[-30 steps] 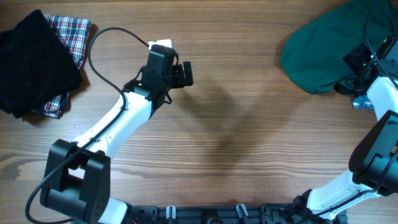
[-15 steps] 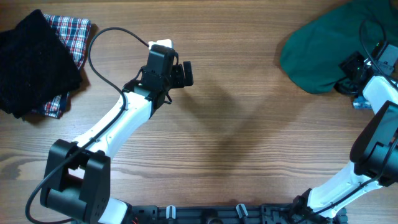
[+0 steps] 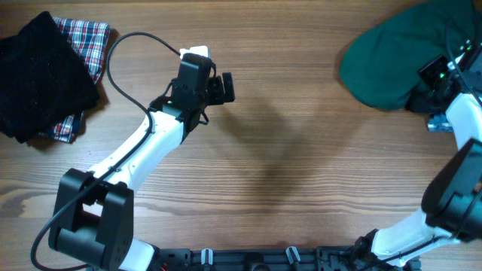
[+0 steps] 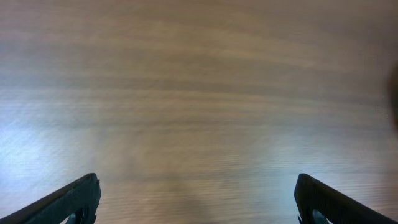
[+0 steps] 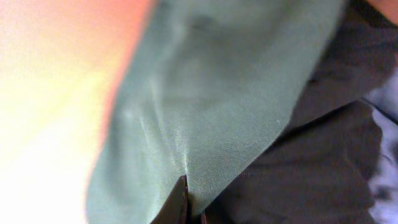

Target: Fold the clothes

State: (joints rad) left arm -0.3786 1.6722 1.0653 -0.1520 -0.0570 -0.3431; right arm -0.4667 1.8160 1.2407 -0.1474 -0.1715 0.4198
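At the far right corner of the counter [image 3: 286, 165], the clothes [image 3: 380, 64] are lying as one bunched dark-green heap. The heap is running past the far and right limits of the overhead view, so its long axis is not showing in full. The visible lobe is stretching leftward along the far edge.

The right arm [image 3: 461, 132] is reaching into the heap's near edge. The right jaws are standing together, pinching a fold of the green fabric, which is rising away from the fingertips in the right wrist view. The garment is therefore lying directly at the right jaws and beyond them, toward the far edge.

The left arm [image 3: 143, 143] is hanging over bare wood left of centre, well apart from the heap. The left jaws are standing wide apart and holding nothing. The right arm is much the nearer of the two.

The fabric is reading as thin and smooth, and it is forming soft creases. It is likely to drape and slide when pulled. A darker cloth [image 5: 323, 149] is showing beside the pinched fold; what it belongs to cannot be told.

At the far left corner, a black knitted garment [image 3: 41, 75] is resting on a plaid cloth [image 3: 92, 36].
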